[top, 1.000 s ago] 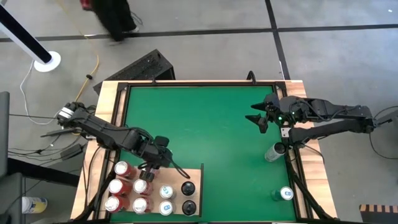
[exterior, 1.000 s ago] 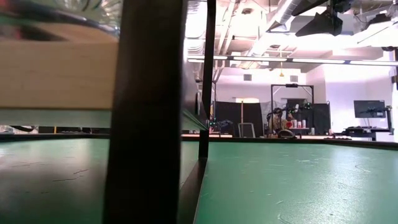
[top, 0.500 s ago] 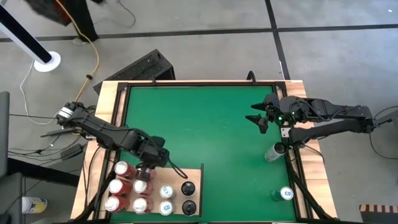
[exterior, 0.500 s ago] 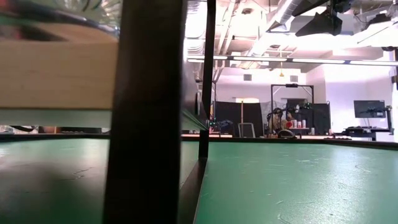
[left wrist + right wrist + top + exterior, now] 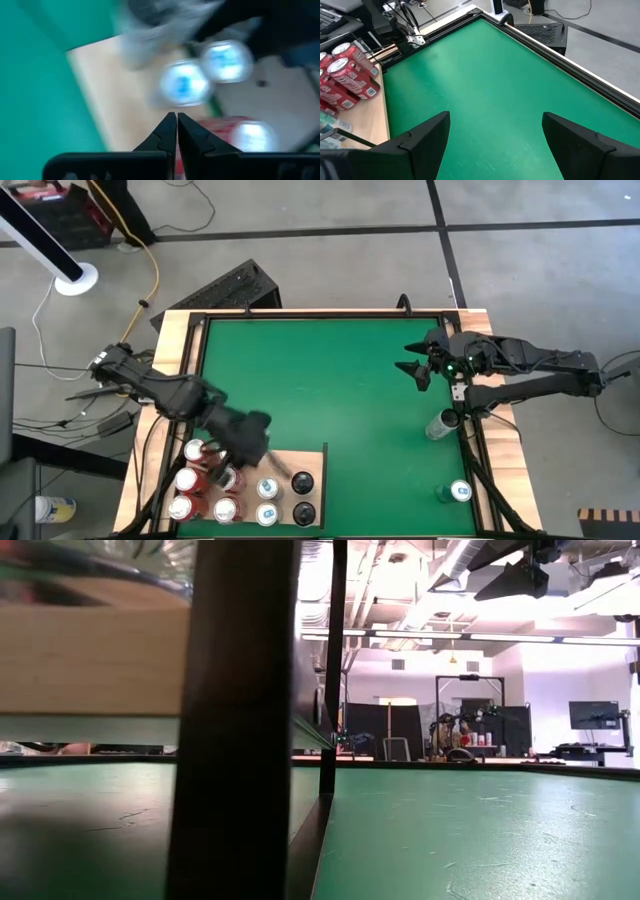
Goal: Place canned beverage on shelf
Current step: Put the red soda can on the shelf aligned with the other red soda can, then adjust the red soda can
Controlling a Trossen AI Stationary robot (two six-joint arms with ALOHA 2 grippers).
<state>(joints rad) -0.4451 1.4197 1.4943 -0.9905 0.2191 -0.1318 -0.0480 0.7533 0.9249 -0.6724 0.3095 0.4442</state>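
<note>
The shelf (image 5: 285, 480), a pale wooden board, lies flat at the green mat's (image 5: 330, 380) near left corner, its long axis running left-right. Upright red cans (image 5: 190, 480), labels unreadable, crowd its left end. The left pincer (image 5: 245, 455) hovers there, closed and empty. The right pincer (image 5: 418, 370) waits open at far right.

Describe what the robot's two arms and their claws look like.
Both arms are dark, slim and jointed. The left arm has a pale connector and loose cables at its base. The right arm has a small green light near its wrist and a second dark link running beneath it. The left claw has two thin black fingers tapering to points; the right claw has broad, flat, matte black fingers.
</note>
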